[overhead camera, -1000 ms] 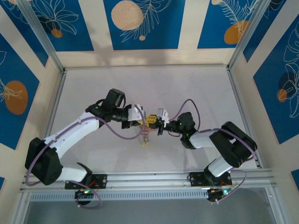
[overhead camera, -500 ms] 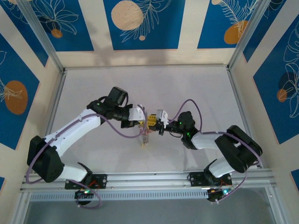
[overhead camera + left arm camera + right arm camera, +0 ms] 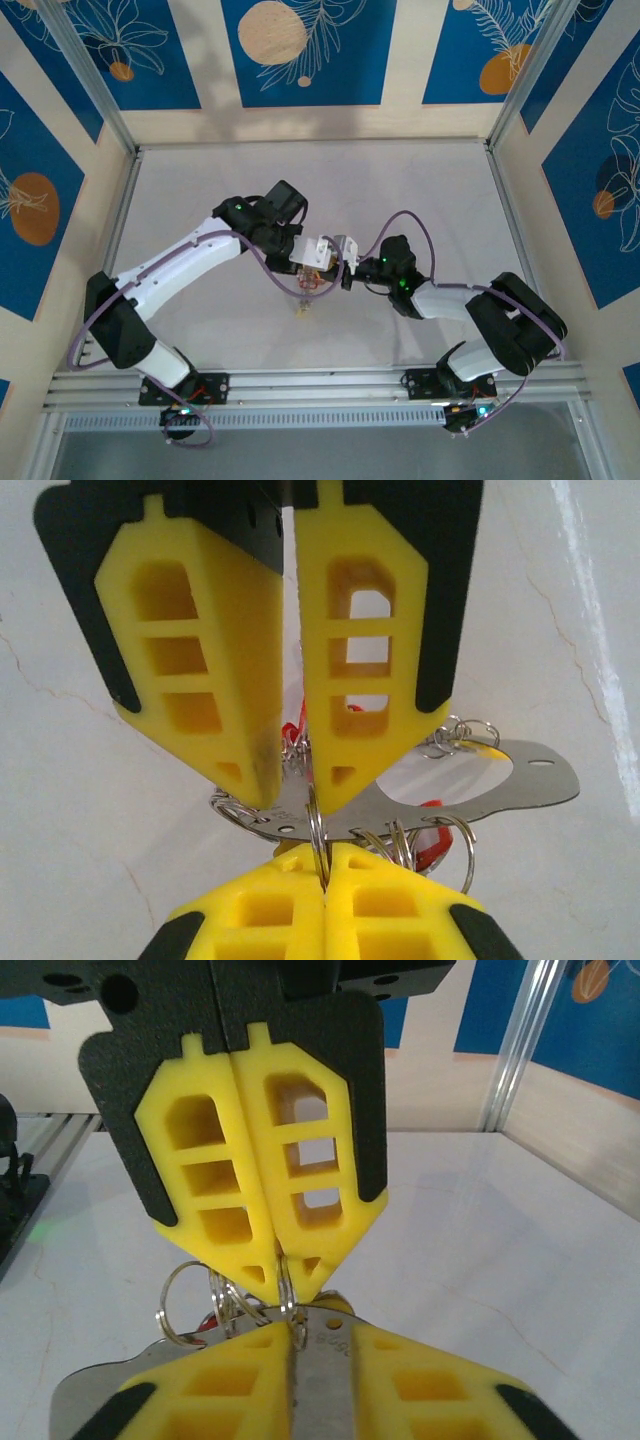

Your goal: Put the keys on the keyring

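The left grip is closed, the right partly open. Left fingers [image 3: 370, 660] clamp the keyring [image 3: 525, 780]; right fingers [image 3: 300, 1160] are open around a small ring [image 3: 316, 835] on it.

At the top view's middle, the left tool [image 3: 290, 785] and right tool [image 3: 281, 1278] meet tip to tip above the bench [image 3: 200, 180]. The keyring [image 3: 540, 780] lies between the left tool's tips, a small ring [image 3: 316, 830] between the right tool's. The keys [image 3: 303, 305] are just below them in that frame.
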Controlling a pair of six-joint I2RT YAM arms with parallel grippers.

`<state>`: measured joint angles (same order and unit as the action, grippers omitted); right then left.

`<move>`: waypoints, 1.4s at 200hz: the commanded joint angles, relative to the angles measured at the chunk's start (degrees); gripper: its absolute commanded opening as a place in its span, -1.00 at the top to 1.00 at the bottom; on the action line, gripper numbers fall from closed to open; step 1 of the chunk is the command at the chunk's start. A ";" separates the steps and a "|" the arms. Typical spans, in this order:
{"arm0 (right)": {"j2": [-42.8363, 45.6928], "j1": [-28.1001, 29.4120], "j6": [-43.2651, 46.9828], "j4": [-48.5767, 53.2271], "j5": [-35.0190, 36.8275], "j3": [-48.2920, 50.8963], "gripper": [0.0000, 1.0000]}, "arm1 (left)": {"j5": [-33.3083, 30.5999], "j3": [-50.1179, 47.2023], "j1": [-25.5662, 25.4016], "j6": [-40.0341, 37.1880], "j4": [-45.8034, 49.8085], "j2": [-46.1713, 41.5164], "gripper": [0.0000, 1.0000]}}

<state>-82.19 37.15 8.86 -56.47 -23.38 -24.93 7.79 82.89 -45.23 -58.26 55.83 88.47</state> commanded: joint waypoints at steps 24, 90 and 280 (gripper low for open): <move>-1.13 0.55 -0.49 -1.07 -1.87 -1.88 0.76 | 0.35 1.80 -1.36 -0.41 3.61 1.42 1.00; -3.67 0.47 -3.54 -9.56 -5.65 0.30 0.68 | 10.26 -2.46 1.93 1.57 -2.74 -1.43 1.00; -6.93 -0.93 -9.40 -23.34 -6.93 1.11 1.00 | 33.50 -22.17 12.45 10.97 -27.58 -13.43 0.57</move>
<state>-89.19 36.36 -0.47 -75.81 -30.24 -23.03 36.62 61.23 -33.12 -48.27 30.44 75.09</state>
